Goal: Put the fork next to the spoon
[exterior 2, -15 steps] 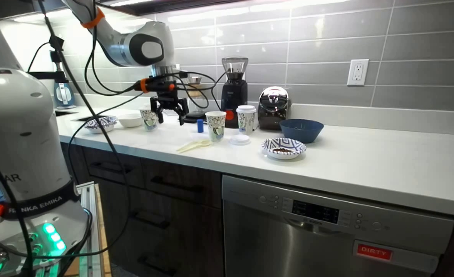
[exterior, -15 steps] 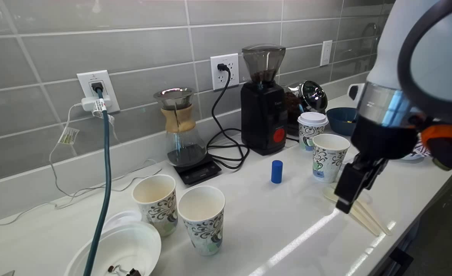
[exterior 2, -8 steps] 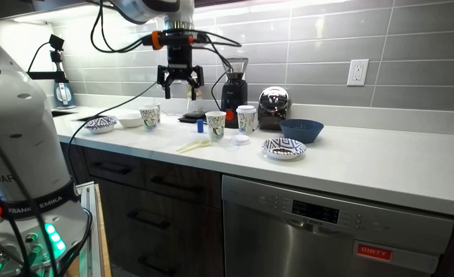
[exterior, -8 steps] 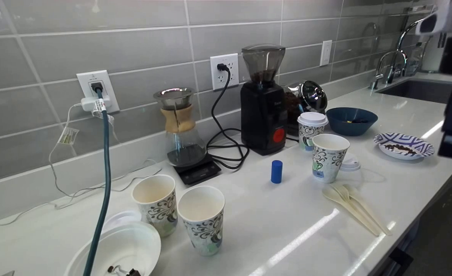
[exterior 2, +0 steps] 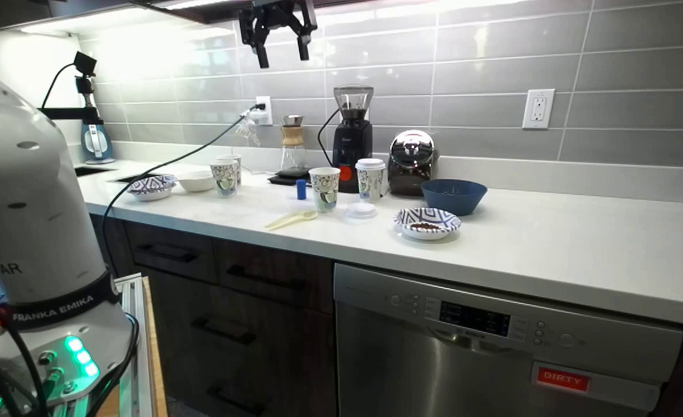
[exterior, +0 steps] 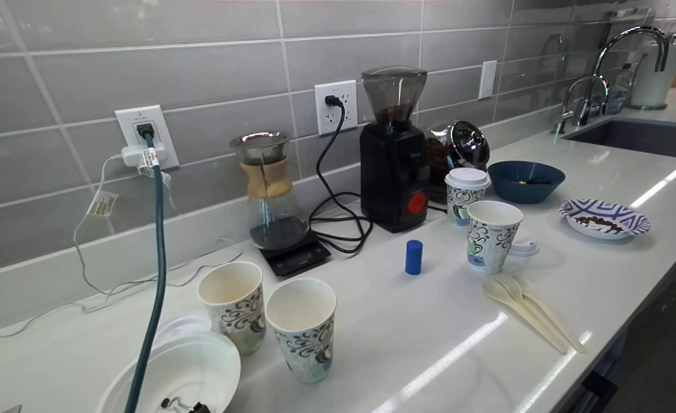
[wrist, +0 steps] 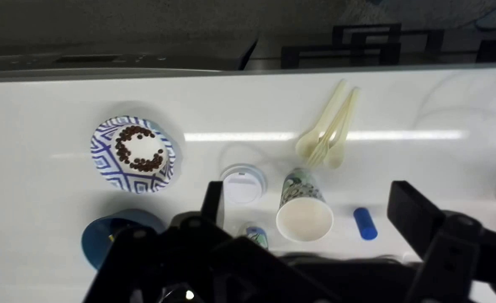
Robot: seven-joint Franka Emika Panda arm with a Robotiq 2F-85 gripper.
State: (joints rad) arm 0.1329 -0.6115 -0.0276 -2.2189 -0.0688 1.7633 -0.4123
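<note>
Well, fork (wrist: 322, 144) between spoons (wrist: 322, 118), seemingly touching.

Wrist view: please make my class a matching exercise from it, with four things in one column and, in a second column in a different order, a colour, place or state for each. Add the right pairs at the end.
Things
1. fork
2. claw
3. small cylinder
4. patterned bowl

Colours, places, states
A. plain blue
B. holding dark brown beans
C. lying with its head between the heads of two spoons
D. jaws wide open

Right pairs
1-C
2-D
3-A
4-B
</note>
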